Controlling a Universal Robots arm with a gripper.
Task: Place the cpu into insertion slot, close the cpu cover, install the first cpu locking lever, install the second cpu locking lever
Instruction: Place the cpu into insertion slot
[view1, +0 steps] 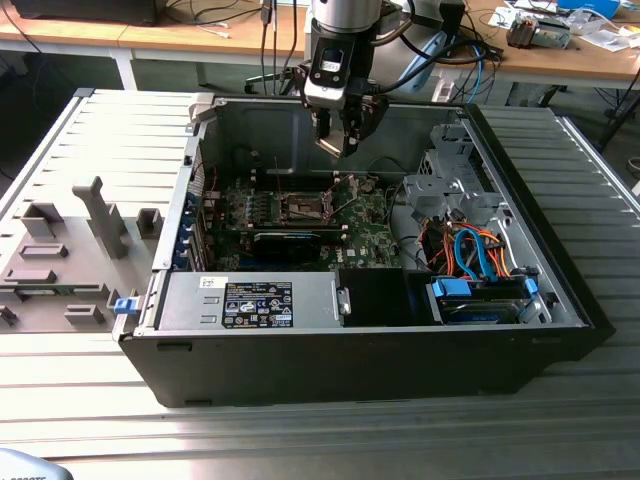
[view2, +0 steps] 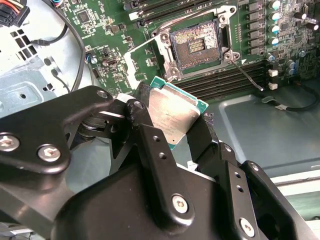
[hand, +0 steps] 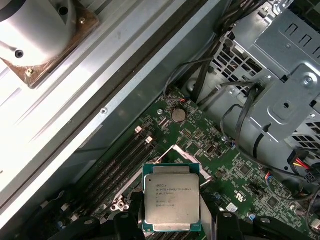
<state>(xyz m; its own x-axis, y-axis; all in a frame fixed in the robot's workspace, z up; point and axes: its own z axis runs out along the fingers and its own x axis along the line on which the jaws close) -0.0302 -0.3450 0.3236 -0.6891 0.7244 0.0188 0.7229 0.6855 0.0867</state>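
Case (view1: 200, 180) was open on top, walls all round the board (view1: 372, 238); drive cage (view1: 445, 180) w/ cables crowded the exterior view's right, free air over the slot (view2: 194, 46). Gripper (view1: 343, 138) hung above the board, fingers (view2: 150, 145) pinched on opposite edges of the cpu (hand: 171, 202), chip well clear of the bare slot. In first wrist view the chip hid most of the slot

Several lines of grey print cross the cpu (hand: 171, 202) top, only partly legible. A black label (view1: 258, 305) on the silver box (view1: 180, 300) is unreadable.
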